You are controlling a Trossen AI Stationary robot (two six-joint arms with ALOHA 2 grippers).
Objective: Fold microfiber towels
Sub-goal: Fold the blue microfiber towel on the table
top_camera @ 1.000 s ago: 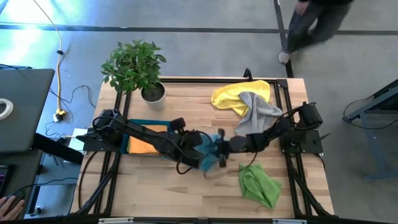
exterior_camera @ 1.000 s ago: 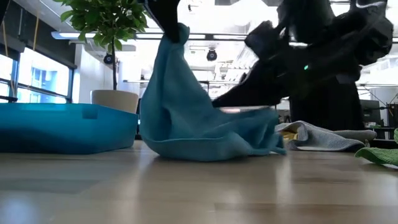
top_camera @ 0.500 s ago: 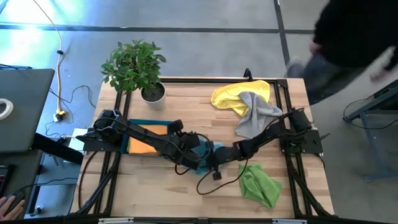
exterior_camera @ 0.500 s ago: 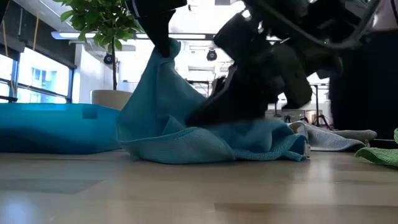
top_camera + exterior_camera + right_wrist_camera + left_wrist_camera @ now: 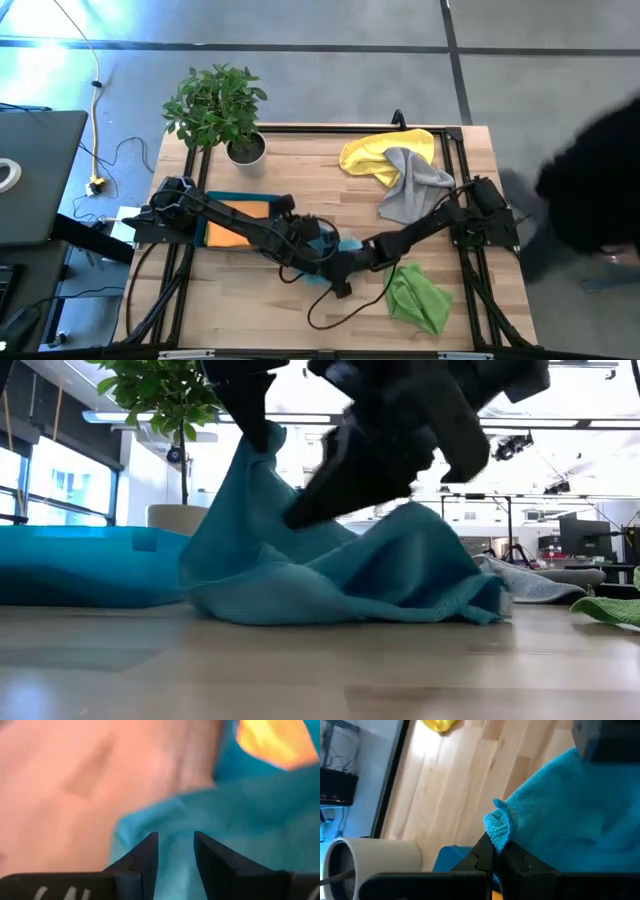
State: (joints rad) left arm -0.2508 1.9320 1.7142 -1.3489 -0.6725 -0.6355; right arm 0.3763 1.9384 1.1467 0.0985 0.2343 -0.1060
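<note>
From above, both arms cover most of the blue towel (image 5: 345, 247). Beside it, an arm hides part of the orange towel (image 5: 232, 232) in the tray (image 5: 222, 197). A blurred person (image 5: 590, 190) is cut off at the counter's (image 5: 300, 170) right.

Bright, even daylight; pale ceiling glare above the right gripper (image 5: 300, 518); right wrist view smeared, a person (image 5: 590, 195) blurred.

Grey concrete floor (image 5: 330, 90); windows (image 5: 50, 490) at left; bright ceiling lights (image 5: 600, 423).
</note>
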